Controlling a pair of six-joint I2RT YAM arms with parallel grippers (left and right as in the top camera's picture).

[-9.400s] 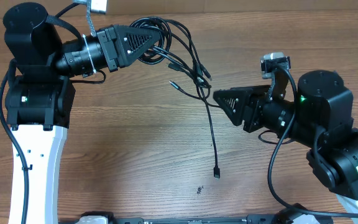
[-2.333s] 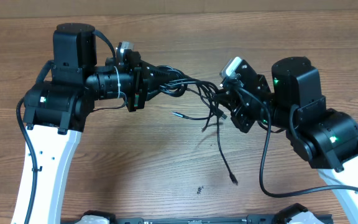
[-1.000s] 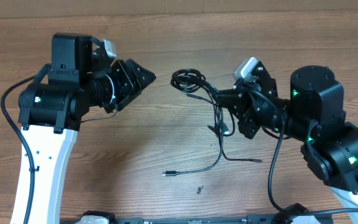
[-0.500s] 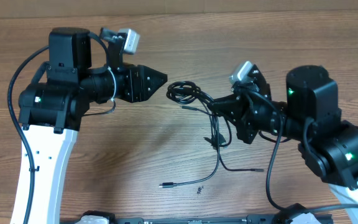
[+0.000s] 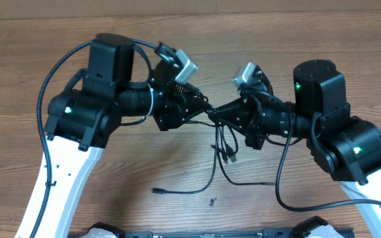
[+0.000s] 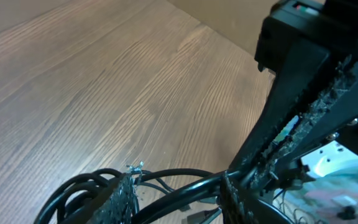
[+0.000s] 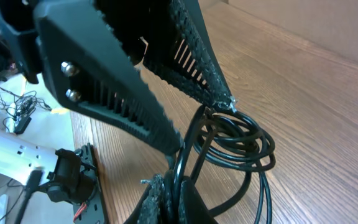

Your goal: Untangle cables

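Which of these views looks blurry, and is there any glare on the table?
Overhead: sharp and evenly lit, only soft shadows on the table, no glare. Left wrist: the cables at the bottom edge look soft, the lower-right corner is smeared. Right wrist: cables crisp, background at left soft.

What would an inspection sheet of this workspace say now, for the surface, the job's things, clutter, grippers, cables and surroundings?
surface: wooden table, bare but for the items below.
job's things: cables bunched between both grippers; loose ends hang down, and one strand ends in a plug.
clutter: one small dark speck.
grippers: left gripper open, fingers on both sides of the cables; right gripper shut on the cables.
cables: thick arm wires loop beside each arm, apart from the job's cables.
surroundings: black bar along the table's near edge.
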